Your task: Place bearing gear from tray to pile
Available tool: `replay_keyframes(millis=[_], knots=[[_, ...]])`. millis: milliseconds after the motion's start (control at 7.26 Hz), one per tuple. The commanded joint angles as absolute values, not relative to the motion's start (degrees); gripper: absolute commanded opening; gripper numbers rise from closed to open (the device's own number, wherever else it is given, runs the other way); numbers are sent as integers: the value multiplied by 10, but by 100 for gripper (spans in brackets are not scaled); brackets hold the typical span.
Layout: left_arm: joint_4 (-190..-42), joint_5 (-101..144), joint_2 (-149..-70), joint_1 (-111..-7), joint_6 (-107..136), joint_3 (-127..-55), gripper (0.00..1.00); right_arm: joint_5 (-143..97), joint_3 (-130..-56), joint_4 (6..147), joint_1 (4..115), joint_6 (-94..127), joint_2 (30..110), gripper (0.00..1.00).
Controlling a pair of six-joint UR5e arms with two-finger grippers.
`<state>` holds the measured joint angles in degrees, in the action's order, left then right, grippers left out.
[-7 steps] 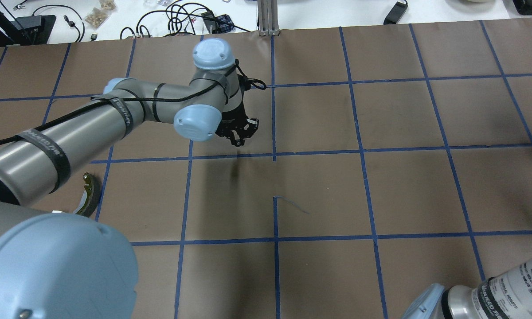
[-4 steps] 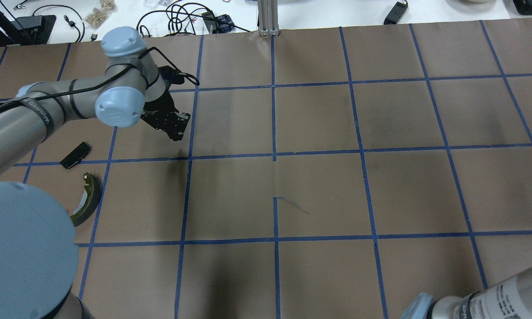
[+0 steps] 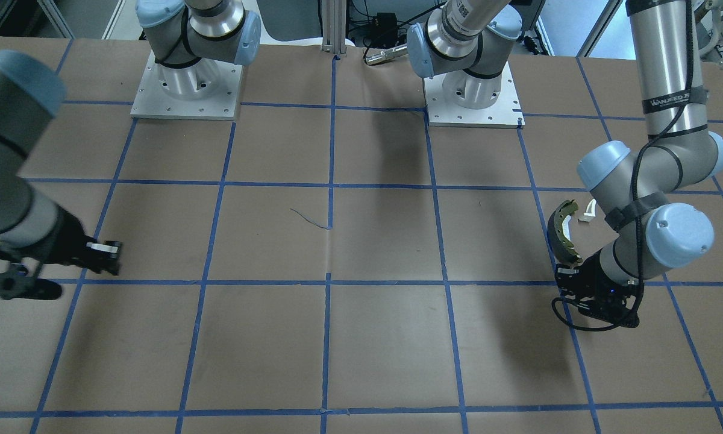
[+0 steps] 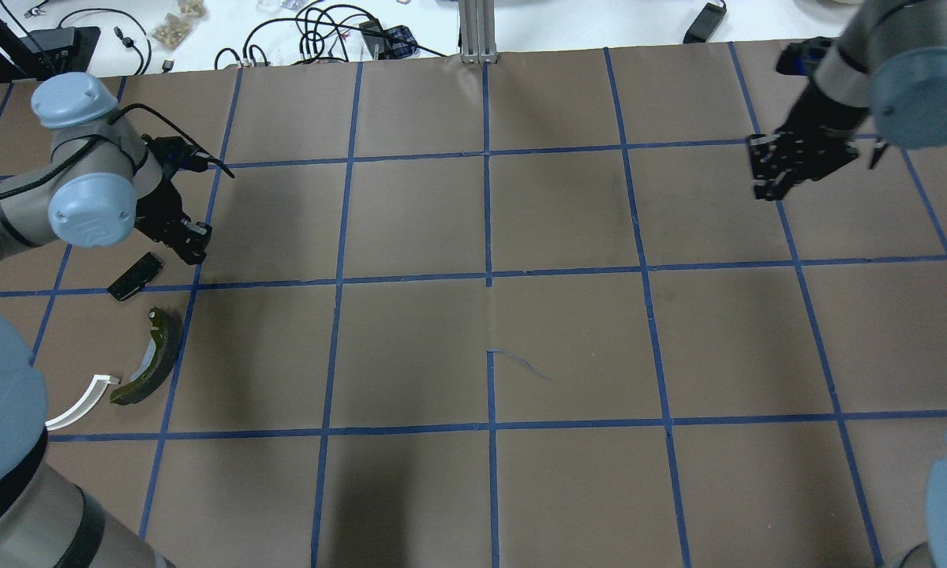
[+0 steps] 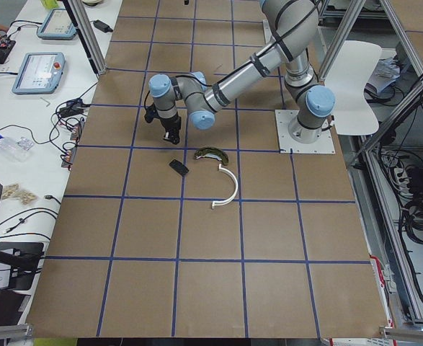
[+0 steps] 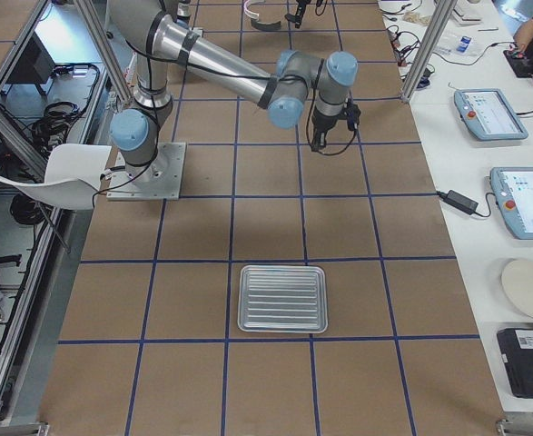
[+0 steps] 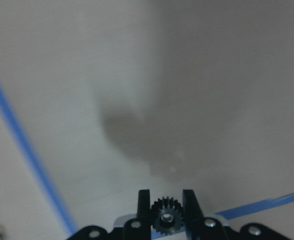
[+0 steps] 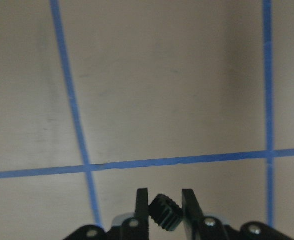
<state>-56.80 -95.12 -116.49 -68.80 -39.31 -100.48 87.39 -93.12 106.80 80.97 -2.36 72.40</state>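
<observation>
My left gripper [image 4: 192, 246] is shut on a small black bearing gear [image 7: 166, 220], held between its fingers above the brown paper. It hangs just beyond the pile: a dark flat pad plate [image 4: 136, 276], an olive curved brake shoe [image 4: 146, 363] and a white plastic arc [image 4: 79, 406]. The front view shows the left gripper [image 3: 572, 286] close by the brake shoe [image 3: 563, 232]. My right gripper [image 4: 772, 180] is at the far right of the table, shut on another small black toothed gear [image 8: 164, 212]. The metal tray [image 6: 282, 298] lies on the right side and looks empty.
Blue tape lines divide the brown paper into squares. The two arm bases [image 3: 187, 90] stand at the robot's edge. Cables and small items [image 4: 316, 31] lie on the white bench beyond the far edge. An aluminium post [image 4: 477, 31] stands at the far middle.
My left arm has swung from the table's middle to the left, with its gripper now beside the pad plate. My right arm has come into the overhead view at the upper right.
</observation>
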Motion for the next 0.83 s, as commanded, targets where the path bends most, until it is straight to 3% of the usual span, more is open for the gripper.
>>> replay_keyframes(millis=[0,138,275,413,551,689], knots=[[-563,-951,-1169,-661,-411,-1019,0,820,-928,1165,966,225,690,11],[-549,-951,-1171,-662,-409,-1018,3,798,-919,1205,1011,302,659,12],[-548,-950,-1171,-664,-407,-1017,27,805,-908,1242,1057,360,628,12],[-548,-946,-1167,-666,-404,-1018,60,810,-903,1269,1087,393,603,12],[-549,-931,-1158,-670,-402,-1017,74,810,-904,1286,1093,395,588,13],[-550,-930,-1156,-671,-402,-1016,75,815,-904,1287,1096,392,576,14]])
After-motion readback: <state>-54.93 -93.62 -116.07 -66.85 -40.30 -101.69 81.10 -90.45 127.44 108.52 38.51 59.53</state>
